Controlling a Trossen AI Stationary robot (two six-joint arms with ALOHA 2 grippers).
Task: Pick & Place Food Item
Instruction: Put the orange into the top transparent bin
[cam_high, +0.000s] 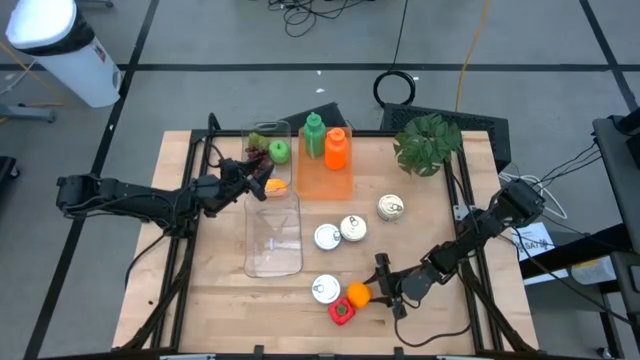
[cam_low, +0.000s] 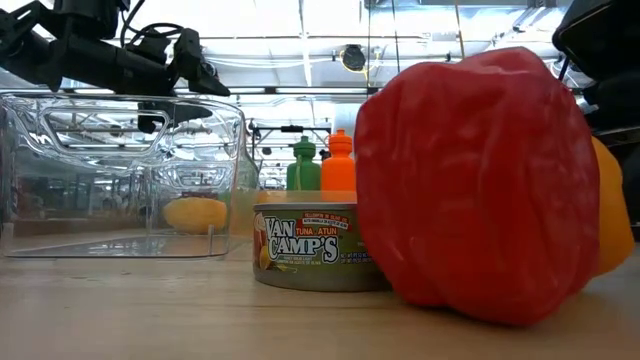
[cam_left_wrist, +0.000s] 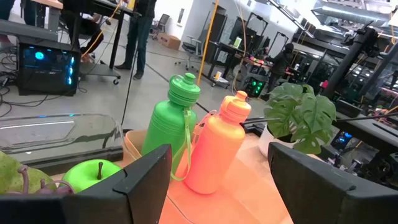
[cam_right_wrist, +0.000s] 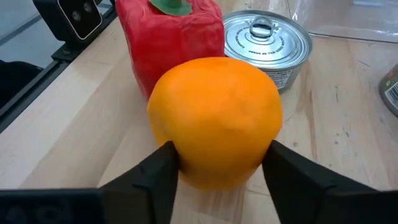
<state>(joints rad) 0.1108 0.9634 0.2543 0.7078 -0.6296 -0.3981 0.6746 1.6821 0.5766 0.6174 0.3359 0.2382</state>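
An orange (cam_right_wrist: 214, 118) lies near the table's near edge, next to a red bell pepper (cam_right_wrist: 168, 37) and a tuna can (cam_right_wrist: 267, 37). My right gripper (cam_right_wrist: 217, 155) reaches in from the right and is shut on the orange (cam_high: 358, 293). My left gripper (cam_high: 262, 183) hovers open over the clear containers (cam_high: 273, 235) at the table's left middle, holding nothing. In the left wrist view, its fingers (cam_left_wrist: 143, 180) frame a green bottle (cam_left_wrist: 171, 121) and an orange bottle (cam_left_wrist: 217, 146). A green apple (cam_left_wrist: 90, 174) sits in the far container. A yellow-orange item (cam_low: 195, 213) rests inside a container. My right gripper pinches the orange short of its widest part, one finger (cam_right_wrist: 155, 177) on each opposite side (cam_right_wrist: 171, 140). The fingers come in low and tilted downward, from the table's right. Whether the orange still rests on the table or is just clear of it, I cannot tell.
Three more cans (cam_high: 340, 232) (cam_high: 390, 207) stand mid-table. Both bottles stand on an orange tray (cam_high: 325, 180) at the far side, with a potted plant (cam_high: 428, 143) at the far right. The pepper (cam_high: 342, 311) and can (cam_high: 325, 288) crowd the orange's left.
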